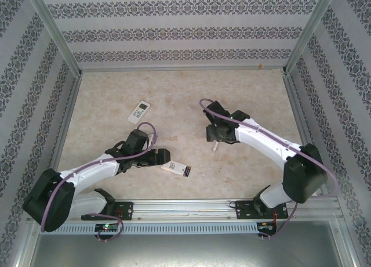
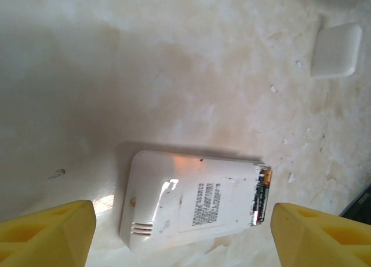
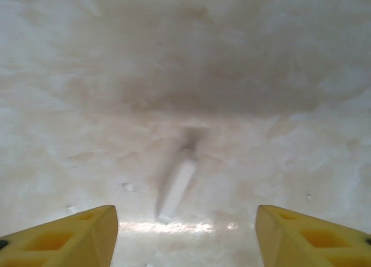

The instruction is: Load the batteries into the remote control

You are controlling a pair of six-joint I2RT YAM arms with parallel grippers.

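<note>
Overhead, the left arm (image 1: 93,165) stretches low across the beige marbled table (image 2: 116,75), its left pincer (image 2: 182,235) spread wide and empty over a white rectangular plastic remote (image 2: 191,200) lying face down, battery bay (image 2: 262,188) exposed. The right arm (image 1: 266,140) bends inward, its right pincer (image 3: 186,220) less wide above a slim pale battery (image 3: 178,184) cover.

remote (image 1: 175,169) down on the table (image 1: 243,93) near the front, just right of the left hand (image 1: 163,157), framed between its spread fingers. second remote (image 1: 139,111) farther back, to the left. loose cover (image 2: 336,49) lies apart from the near remote. over right, that cover (image 3: 177,186) on the table, between the right hand's (image 1: 213,137) parted fingers.
</note>
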